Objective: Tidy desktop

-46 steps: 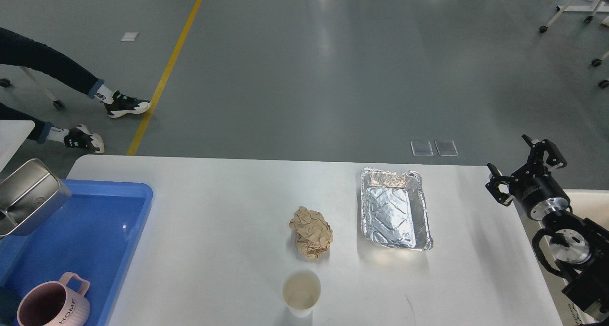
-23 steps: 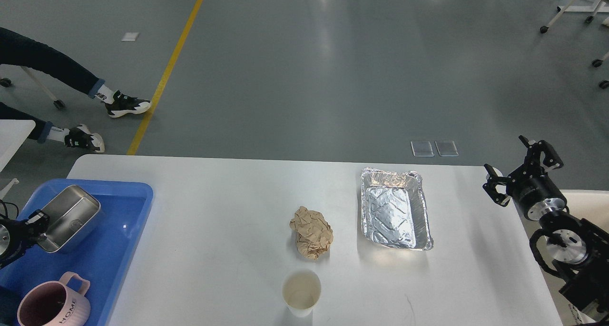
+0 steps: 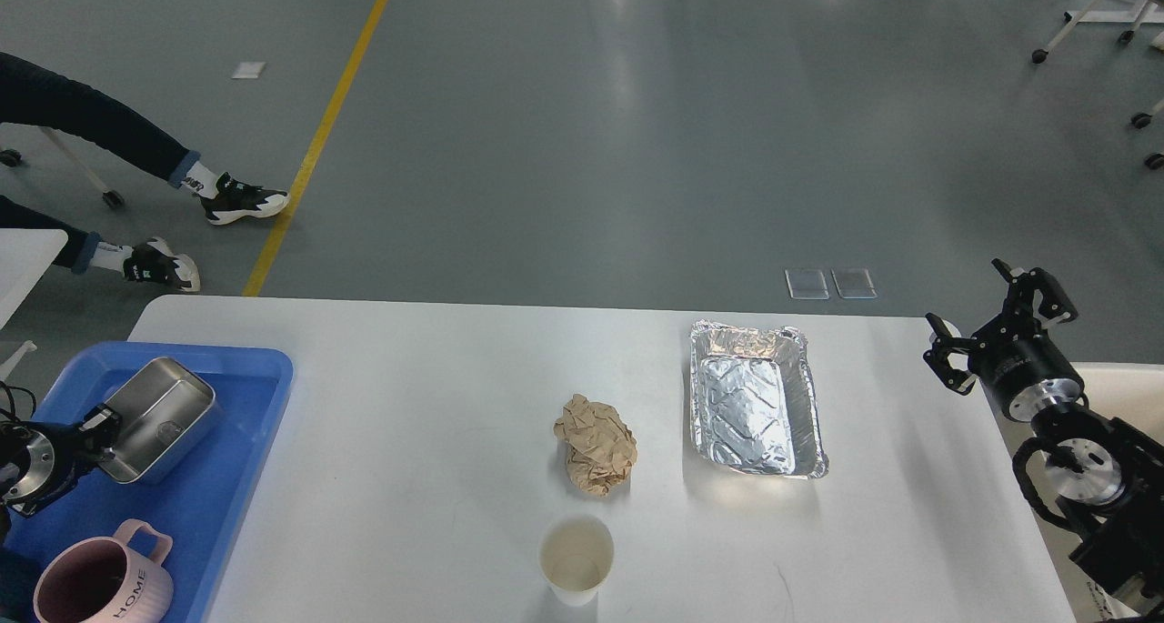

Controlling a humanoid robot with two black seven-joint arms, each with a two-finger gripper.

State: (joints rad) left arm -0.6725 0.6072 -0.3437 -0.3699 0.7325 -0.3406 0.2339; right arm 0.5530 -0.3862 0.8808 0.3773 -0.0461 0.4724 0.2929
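White surface fills lower frame. Left jaws at 9 o'clock pinch the steel box rim over blue tray. Right jaws, 3 o'clock edge, spread, empty.

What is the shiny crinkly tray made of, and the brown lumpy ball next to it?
The crinkly tray looks like thin aluminium foil: silvery, wrinkled, mirror-bright. The brown ball seems to be crumpled kraft paper: matte tan with sharp creases.
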